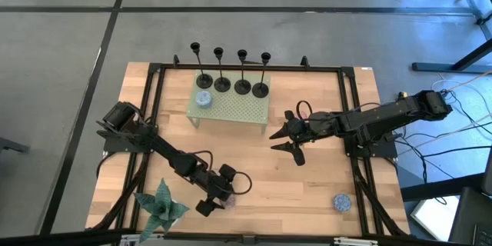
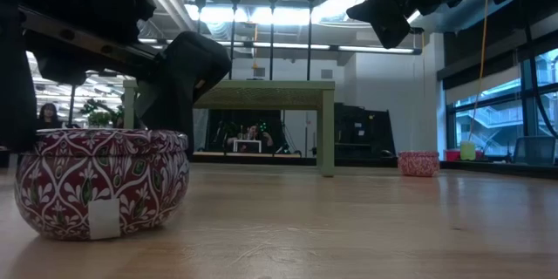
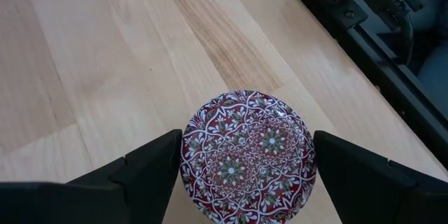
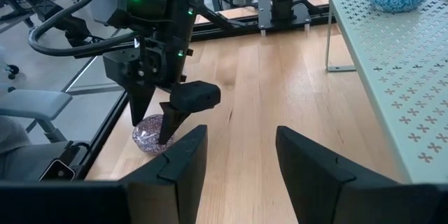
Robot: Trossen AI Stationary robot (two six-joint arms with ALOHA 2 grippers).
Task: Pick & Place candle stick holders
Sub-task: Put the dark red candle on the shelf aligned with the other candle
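Four black candle stick holders (image 1: 231,73) stand in a row on their round bases along the far edge of a green perforated riser (image 1: 238,109); no gripper is near them. In the low view their stems (image 2: 272,26) rise above the riser top. My left gripper (image 1: 219,196) is low at the table's near left and open. Its fingers stand on either side of a red patterned round tin (image 3: 248,155) that rests on the wood. My right gripper (image 1: 288,137) hangs open above the table's middle right with nothing between its fingers (image 4: 308,161). My left gripper comes at the red tin slanting down from above, one finger (image 3: 150,168) at each side of its round wall. I cannot tell whether the fingers touch the wall. The tin (image 2: 103,187) sits flat on the table.
A blue patterned tin (image 1: 204,99) sits on the riser's left end. Another small tin (image 1: 341,201) lies at the near right. A green spiky plant (image 1: 161,206) stands at the near left corner beside my left arm. A black frame rail (image 1: 154,92) runs round the tabletop.
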